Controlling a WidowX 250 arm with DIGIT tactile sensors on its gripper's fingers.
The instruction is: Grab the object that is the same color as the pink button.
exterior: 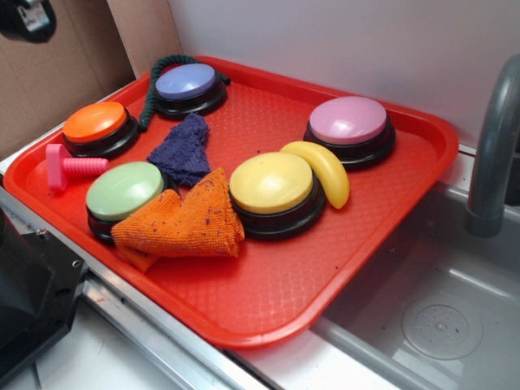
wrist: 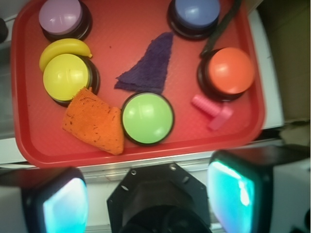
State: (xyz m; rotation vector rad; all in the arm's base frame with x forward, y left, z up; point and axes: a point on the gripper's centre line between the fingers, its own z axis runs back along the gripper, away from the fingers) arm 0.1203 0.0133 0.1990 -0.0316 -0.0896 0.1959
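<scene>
The object, a small bright pink toy bolt (exterior: 69,166) (wrist: 214,110), lies on its side at the left edge of the red tray (exterior: 325,313), just in front of the orange button (exterior: 97,123). The pink button (exterior: 349,122) (wrist: 60,15) stands at the tray's far right corner. In the wrist view my gripper (wrist: 148,194) hangs high above the tray's near edge and the robot base. It is open, its fingers (wrist: 63,204) wide apart with nothing between them. The bolt sits ahead of the right finger, well apart from it.
Also on the tray are a purple button (exterior: 185,83), green button (exterior: 123,191), yellow button (exterior: 272,183), toy banana (exterior: 321,169), orange cloth (exterior: 191,219), dark blue cloth (exterior: 183,150) and dark green cord (exterior: 158,81). A sink (exterior: 431,317) and faucet (exterior: 496,146) lie to the right.
</scene>
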